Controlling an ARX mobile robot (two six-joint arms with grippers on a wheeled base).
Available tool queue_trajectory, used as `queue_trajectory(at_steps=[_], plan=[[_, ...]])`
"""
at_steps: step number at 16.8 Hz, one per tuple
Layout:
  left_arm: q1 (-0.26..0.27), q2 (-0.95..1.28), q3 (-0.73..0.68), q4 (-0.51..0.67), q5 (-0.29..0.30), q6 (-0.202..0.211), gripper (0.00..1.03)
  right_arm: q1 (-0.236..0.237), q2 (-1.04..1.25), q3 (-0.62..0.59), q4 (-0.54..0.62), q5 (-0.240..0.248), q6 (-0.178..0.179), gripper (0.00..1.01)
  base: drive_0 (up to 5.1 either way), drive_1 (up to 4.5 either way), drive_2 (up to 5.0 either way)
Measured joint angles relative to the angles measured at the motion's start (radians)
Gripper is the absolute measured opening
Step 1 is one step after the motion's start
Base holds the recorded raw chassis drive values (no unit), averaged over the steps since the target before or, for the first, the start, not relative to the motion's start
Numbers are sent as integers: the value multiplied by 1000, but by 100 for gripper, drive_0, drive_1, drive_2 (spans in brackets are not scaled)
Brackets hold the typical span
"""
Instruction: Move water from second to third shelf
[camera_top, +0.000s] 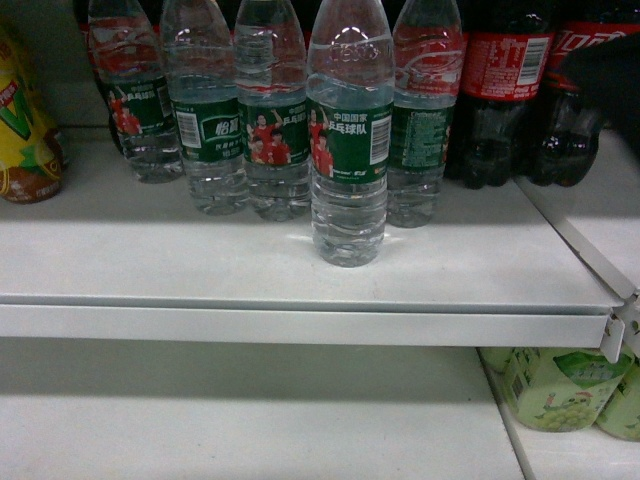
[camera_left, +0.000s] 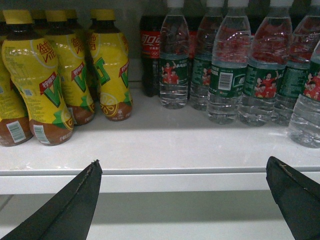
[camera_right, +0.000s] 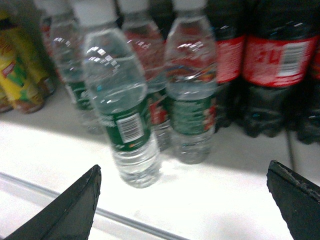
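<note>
Shelf (camera_top: 300, 270): white, with a front lip; a bare strip runs along the front, so there is room to come in from the lip side. A lower shelf (camera_top: 250, 420) shows beneath it, mostly bare in the head view, with pale green bottles (camera_top: 555, 385) at its right.

Stock, rear to front: cola bottles (camera_top: 505, 90) at right, yellow drink bottles (camera_left: 50, 75) at left, a row of water bottles (camera_top: 240, 120) between.

The water (camera_top: 348, 140) stands upright, forward of its row and apart from it, nearest the lip. I judge it the easiest pick: free on both flanks, no neighbours to knock.

Right gripper (camera_right: 182, 200): fingers spread wide, nothing between them, the water ahead and left of centre. That view is blurred.

Left gripper (camera_left: 182, 200): likewise spread and empty, level with the shelf lip, facing the gap between the yellow bottles and the water row.
</note>
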Motion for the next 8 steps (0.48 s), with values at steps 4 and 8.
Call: queue_trajectory(at_steps=[4,8], plan=[[0,0,0,0,0,0,98,206,260,125,17,47,12,98,0,0,0],[0,0,0,0,0,0,98,246,383,258,-27,81,40,98,0,0,0]])
